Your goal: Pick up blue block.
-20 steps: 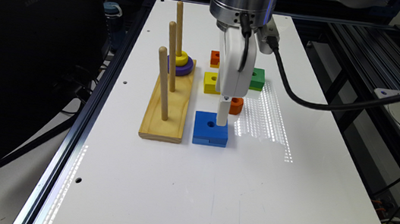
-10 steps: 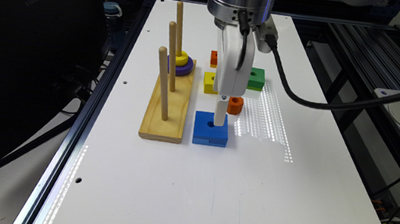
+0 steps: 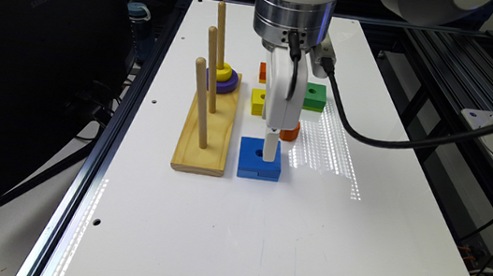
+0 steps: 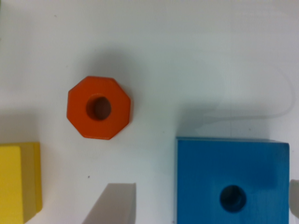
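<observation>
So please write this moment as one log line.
phase: approach | gripper: open, straddling blue block | block: on table, not lifted

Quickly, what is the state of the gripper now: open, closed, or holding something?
Gripper: open, one finger on each side of the blue block, holding nothing yet.

In the exterior view the white claw (image 3: 269,152) covers part of the flat square bright-blue block (image 3: 253,160), part of the orange octagonal block (image 3: 291,133) just behind it, and part of the yellow square block (image 3: 257,100), while the wrist view's edge crops the blue block.
</observation>
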